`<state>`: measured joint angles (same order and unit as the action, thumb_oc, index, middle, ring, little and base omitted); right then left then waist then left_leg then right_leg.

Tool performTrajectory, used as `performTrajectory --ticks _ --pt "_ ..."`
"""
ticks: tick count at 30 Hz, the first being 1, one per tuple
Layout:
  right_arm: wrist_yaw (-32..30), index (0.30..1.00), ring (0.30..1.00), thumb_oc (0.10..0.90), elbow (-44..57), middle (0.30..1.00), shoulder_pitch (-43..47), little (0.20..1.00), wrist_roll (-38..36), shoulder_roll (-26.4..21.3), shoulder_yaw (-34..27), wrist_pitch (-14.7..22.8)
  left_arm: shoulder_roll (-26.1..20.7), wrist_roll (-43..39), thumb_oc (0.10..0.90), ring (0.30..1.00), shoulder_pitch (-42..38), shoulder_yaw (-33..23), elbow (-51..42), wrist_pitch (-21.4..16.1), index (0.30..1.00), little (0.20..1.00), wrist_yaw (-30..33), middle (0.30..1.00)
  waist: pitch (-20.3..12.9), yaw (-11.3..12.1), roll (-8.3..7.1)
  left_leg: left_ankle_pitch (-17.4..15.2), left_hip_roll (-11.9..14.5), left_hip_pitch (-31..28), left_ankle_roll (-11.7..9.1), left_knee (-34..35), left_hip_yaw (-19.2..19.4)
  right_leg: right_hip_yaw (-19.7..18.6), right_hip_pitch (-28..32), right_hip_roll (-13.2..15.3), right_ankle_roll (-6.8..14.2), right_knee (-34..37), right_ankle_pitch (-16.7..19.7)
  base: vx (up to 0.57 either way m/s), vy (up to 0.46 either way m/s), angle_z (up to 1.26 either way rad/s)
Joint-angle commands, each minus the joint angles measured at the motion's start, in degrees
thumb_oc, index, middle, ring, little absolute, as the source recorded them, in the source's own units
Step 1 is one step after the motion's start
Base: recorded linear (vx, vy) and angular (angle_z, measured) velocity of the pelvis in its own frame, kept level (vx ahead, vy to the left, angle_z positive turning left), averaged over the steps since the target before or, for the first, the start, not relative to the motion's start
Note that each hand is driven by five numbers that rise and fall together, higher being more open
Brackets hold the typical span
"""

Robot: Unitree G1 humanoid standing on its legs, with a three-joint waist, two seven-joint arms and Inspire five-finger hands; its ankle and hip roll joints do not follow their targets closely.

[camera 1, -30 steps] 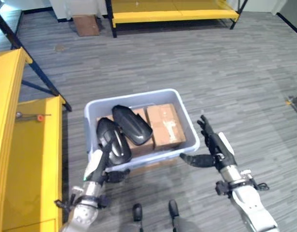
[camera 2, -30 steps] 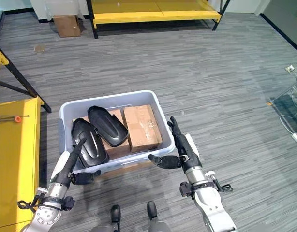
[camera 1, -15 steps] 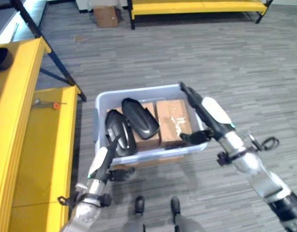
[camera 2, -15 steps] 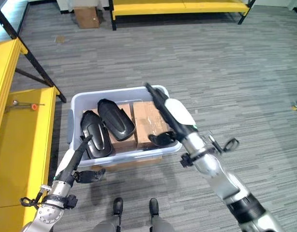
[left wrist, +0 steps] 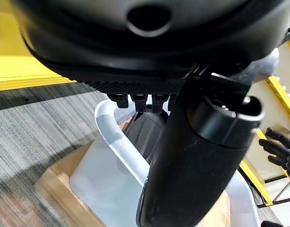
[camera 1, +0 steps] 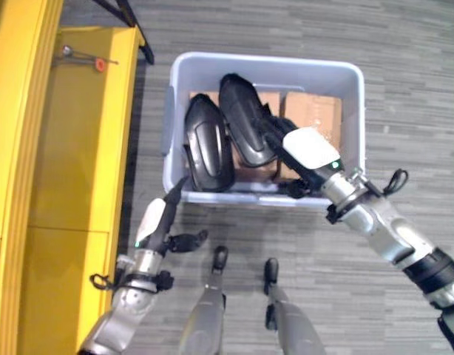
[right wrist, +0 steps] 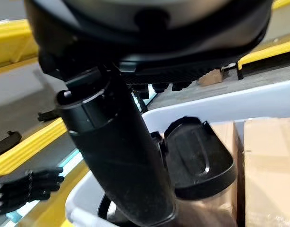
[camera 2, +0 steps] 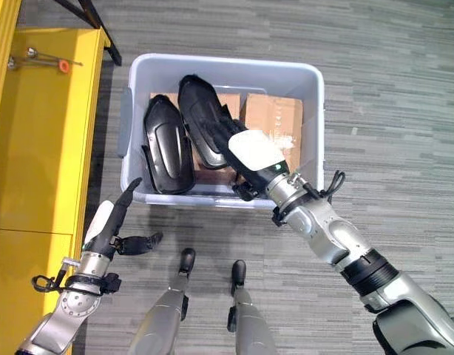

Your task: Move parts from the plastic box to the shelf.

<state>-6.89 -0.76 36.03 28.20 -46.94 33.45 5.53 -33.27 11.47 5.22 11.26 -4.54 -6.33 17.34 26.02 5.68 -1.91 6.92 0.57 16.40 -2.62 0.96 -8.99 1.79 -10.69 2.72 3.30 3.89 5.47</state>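
Two glossy black moulded parts [camera 1: 223, 133] are lying on cardboard in the box [camera 1: 175, 111]. The right hand [camera 1: 282, 144] is reaching over them, fingers straight; the left hand [camera 1: 164, 218] is hanging open outside the box.

1. The floor [camera 1: 404, 81] is grey plank-patterned vinyl in mixed light and dark strips, running across the whole room.
2. A yellow shelf [camera 1: 72, 148] stands along the left of that floor — its flat deck meets the planks at a straight edge.
3. A dark metal brace [camera 1: 131, 18] slants down from the shelf's far end to the floor.
4. On the shelf's deck, near that brace, lies a small orange-tipped metal piece [camera 1: 90, 61].
5. Light is even and soft, but a dark shadow runs along the floor beside the shelf.
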Motion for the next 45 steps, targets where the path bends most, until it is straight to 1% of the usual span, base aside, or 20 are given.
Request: performTrajectory --ticks 1,9,14,17,21,28,31,36,45 --pt "-4.5 1.000 1.000 0.900 2.0 1.000 4.8 1.000 3.7 -0.3 0.7 1.7 -1.5 0.2 0.900 1.000 1.9 -2.6 -5.7 -4.2 1.000 1.000 4.0 1.000 -6.1 -0.5 -1.46 -4.1 -0.6 0.8 2.5 -2.3 0.6 -6.1 -6.0 0.9 1.7 -9.8 -5.8 0.00 0.003 0.09" --pt "-7.6 1.000 1.000 0.900 -2.2 1.000 4.2 1.000 6.6 -0.7 -1.0 -0.3 -1.2 0.8 0.900 1.000 2.5 -3.5 -5.7 -3.9 1.000 1.000 5.7 1.000 -4.6 0.0 -1.31 -3.8 -1.1 2.3 2.6 -2.5 -0.1 -5.5 -7.1 1.2 1.9 -10.0 -5.8 0.00 0.005 0.03" --pt "-11.0 1.000 1.000 0.900 -5.5 1.000 7.5 1.000 12.1 -2.2 -0.5 -2.5 -1.5 1.5 0.900 1.000 2.3 -3.3 -5.8 -3.9 1.000 1.000 6.8 1.000 -3.4 1.0 -1.57 -3.8 -1.4 3.4 2.7 -2.7 -0.2 -5.6 -7.8 1.5 2.0 -9.7 -5.5 0.01 0.010 0.01" --pt "-12.2 1.000 1.000 0.900 -7.0 1.000 9.4 1.000 14.2 -3.2 0.3 -3.4 -1.5 1.5 0.900 1.000 1.9 -3.2 -5.8 -4.0 1.000 1.000 7.4 1.000 -2.8 1.2 -1.39 -3.9 -1.8 4.2 2.6 -3.2 -0.4 -5.4 -8.2 1.8 2.2 -9.7 -5.5 0.00 0.000 0.00" --pt "-13.5 1.000 1.000 0.900 -9.0 1.000 10.9 1.000 14.9 -3.4 0.4 -4.7 -1.2 1.6 0.900 1.000 1.6 -3.1 -4.8 -3.7 1.000 1.000 8.4 1.000 -1.9 1.4 -1.07 -4.1 -2.4 5.5 2.7 -4.2 -0.5 -5.5 -9.0 2.0 2.2 -10.0 -5.5 0.01 0.012 0.02" --pt "-14.9 1.000 1.000 0.900 -10.9 1.000 13.1 1.000 15.2 -3.1 0.6 -5.8 -0.4 1.7 0.900 1.000 0.3 -2.5 -4.0 -3.5 1.000 1.000 9.3 1.000 -0.4 1.7 -0.61 -4.7 -3.2 7.6 2.8 -5.7 -0.2 -6.0 -10.7 2.2 2.3 -10.6 -5.3 0.00 0.005 0.00" --pt "-15.8 1.000 1.000 0.900 -11.3 1.000 14.8 1.000 15.1 -2.7 0.5 -6.5 0.3 1.5 0.900 1.000 -0.5 -2.0 -3.6 -3.2 1.000 1.000 10.1 1.000 0.1 1.7 -0.66 -5.3 -3.7 9.0 3.0 -6.9 0.2 -6.6 -11.6 2.3 2.3 -10.6 -5.0 0.04 0.027 -0.03" --pt "-16.3 1.000 1.000 0.900 -11.0 1.000 15.7 1.000 14.9 -2.6 0.0 -6.8 0.2 1.9 0.900 1.000 -0.9 -2.3 -3.9 -3.2 1.000 1.000 10.6 1.000 0.5 1.9 -0.48 -5.6 -4.1 9.9 3.0 -7.6 0.1 -6.6 -11.9 2.4 2.3 -10.6 -5.1 0.01 0.002 0.00" --pt "-17.8 1.000 1.000 0.900 -14.2 1.000 18.3 1.000 13.8 -1.7 0.3 -8.0 0.8 1.6 0.900 1.000 -1.1 -2.5 -4.0 -3.0 1.000 1.000 11.9 1.000 2.4 2.5 -0.40 -6.5 -5.0 12.4 3.1 -9.8 0.0 -6.7 -13.6 2.3 2.4 -11.5 -5.2 0.00 0.000 0.00"
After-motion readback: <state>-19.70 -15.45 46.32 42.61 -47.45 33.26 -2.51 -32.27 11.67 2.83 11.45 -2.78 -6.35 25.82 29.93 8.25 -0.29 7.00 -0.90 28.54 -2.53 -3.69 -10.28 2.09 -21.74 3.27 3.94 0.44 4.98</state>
